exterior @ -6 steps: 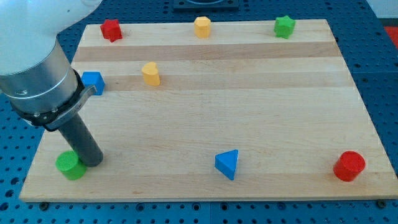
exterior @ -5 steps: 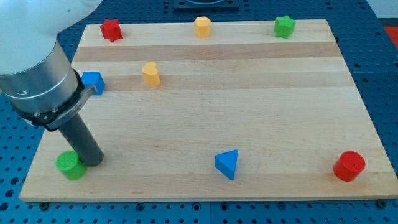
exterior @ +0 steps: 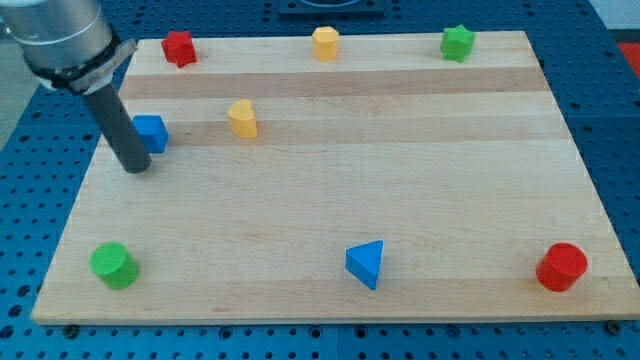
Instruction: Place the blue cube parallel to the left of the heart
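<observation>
One small blue cube (exterior: 150, 132) near wooden board (exterior: 400, 190) edge at 9 o'clock, yellow heart block (exterior: 241, 117) at its 3 o'clock, slightly higher. You have no jaws: bare rod only. My tip (exterior: 136, 167) sits just beside cube at its 7 o'clock. Cube likely light, rigid, slides easily; push flat face squarely or it spins.
</observation>
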Robot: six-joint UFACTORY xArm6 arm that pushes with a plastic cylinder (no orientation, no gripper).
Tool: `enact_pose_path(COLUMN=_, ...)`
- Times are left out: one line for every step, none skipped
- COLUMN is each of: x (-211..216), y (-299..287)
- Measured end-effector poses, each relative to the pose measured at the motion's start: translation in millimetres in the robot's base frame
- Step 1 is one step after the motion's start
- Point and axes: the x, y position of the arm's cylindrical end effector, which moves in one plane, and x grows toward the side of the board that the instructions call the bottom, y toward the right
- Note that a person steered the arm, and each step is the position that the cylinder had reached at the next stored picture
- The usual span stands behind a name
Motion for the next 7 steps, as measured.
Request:
enact_pose_path(x=-33.8, y=0.0)
enact_pose_path(x=-62.6, y=0.0)
enact_pose_path(x=-57.8, y=6.4)
enact_pose_path(x=-27.2, y=54.0)
enact_pose_path(x=-56.3, y=80.7)
enact_pose_path(x=-96.9, y=72.4)
enact_pose_path(x=-109.8, y=59.7)
